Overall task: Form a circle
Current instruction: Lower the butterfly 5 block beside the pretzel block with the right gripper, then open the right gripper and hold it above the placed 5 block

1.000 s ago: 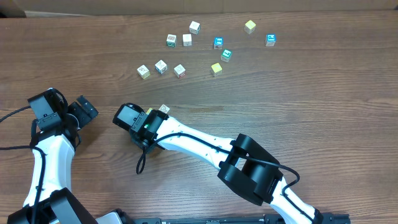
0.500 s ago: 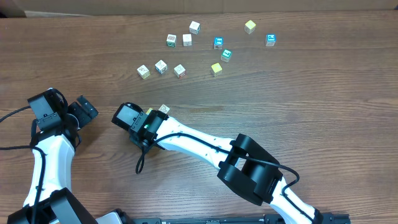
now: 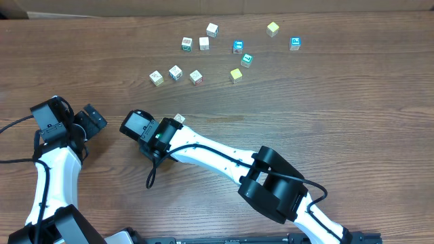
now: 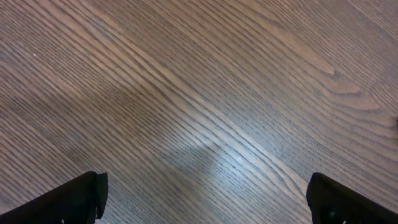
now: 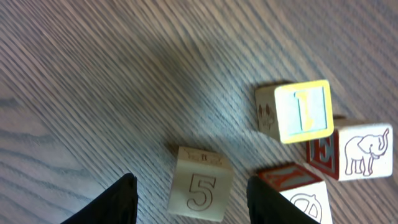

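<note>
The circle shows in the right wrist view as a loose cluster of small cubes: a pale "5" cube (image 5: 200,185), a yellow-framed cube (image 5: 303,112), an elephant cube (image 5: 364,151) and a red-printed cube (image 5: 298,194). My right gripper (image 5: 191,204) is open, one finger on each side of the "5" cube with a gap on both sides. From overhead the right gripper (image 3: 163,133) covers the cluster and only one cube (image 3: 179,118) peeks out. My left gripper (image 4: 214,205) is open over bare wood, and overhead shows the left gripper (image 3: 91,122) at the left.
Several loose cubes lie scattered at the far side of the table, among them a yellow one (image 3: 236,74), a blue one (image 3: 295,43) and a white one (image 3: 212,29). A cardboard edge (image 3: 68,7) runs along the back.
The right jaws have spread apart from the "5" cube, and the right wrist has shifted slightly. The left arm has not moved.
</note>
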{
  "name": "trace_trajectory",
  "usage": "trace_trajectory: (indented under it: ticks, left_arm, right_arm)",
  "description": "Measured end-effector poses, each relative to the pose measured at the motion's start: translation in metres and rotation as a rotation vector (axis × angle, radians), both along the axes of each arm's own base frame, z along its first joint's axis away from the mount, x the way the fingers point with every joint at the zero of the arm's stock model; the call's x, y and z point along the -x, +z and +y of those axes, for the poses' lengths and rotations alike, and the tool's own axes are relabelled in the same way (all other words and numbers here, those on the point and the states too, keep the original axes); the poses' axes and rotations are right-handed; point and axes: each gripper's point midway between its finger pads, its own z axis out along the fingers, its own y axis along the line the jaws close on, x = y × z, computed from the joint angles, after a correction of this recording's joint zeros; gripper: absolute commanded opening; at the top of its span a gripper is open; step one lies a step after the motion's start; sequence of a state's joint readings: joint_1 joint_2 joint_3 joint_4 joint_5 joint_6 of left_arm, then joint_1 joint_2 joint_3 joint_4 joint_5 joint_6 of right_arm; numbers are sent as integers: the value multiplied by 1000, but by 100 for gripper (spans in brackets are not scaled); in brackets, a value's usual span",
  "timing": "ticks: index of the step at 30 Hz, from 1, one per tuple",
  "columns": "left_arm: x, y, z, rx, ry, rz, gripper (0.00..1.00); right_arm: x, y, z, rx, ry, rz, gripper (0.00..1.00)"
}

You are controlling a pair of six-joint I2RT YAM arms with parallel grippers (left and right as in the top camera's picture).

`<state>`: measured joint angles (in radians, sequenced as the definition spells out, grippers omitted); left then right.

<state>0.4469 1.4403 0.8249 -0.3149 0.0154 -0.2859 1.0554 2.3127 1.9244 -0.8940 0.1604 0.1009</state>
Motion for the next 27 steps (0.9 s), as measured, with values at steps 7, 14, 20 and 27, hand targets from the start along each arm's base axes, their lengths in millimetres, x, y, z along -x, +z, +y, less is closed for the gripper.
trace_trajectory:
  ticks: [7,14,20,27]
  left_arm:
    - [0,0,0,0,0,0,100]
    - [0,0,0,0,0,0,100]
    - [0,0,0,0,0,0,100]
    - [0,0,0,0,0,0,99]
  right_arm:
    - [4,-4,-7,29,-7,19,48]
    - [4,-4,-7,23,-27,24,48]
    - [4,-4,-7,17,-45,28,46]
    - [4,-4,-7,7,-81,35,43]
